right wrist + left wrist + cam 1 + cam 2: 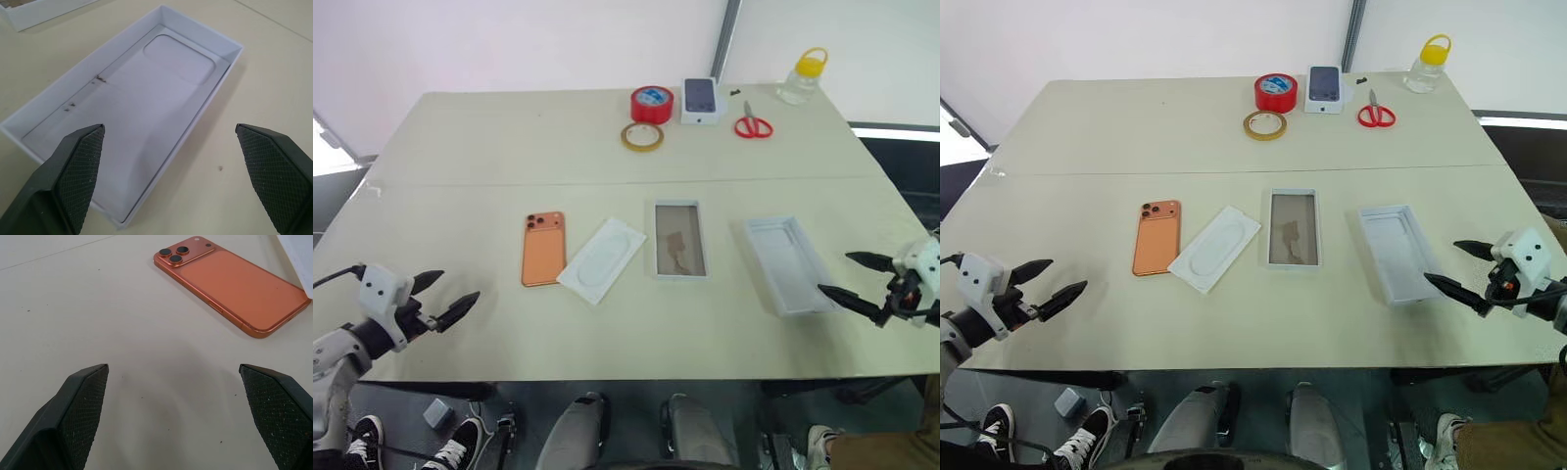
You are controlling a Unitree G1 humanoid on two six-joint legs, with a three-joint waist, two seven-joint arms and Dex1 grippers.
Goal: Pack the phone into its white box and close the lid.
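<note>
The orange phone lies back up on the table, left of centre, its lens cluster at the far corner. The shallow white box sits near the middle, with a brownish inside. To its right lies the deeper greyish-white lid, hollow side up. My left gripper is open near the table's front left, apart from the phone. My right gripper is open beside the near right end of the lid. Both hold nothing.
A thin white insert with an oval recess lies between phone and box. At the far edge are a red tape roll, a tan tape ring, a small printed white box, red scissors and a yellow-capped bottle.
</note>
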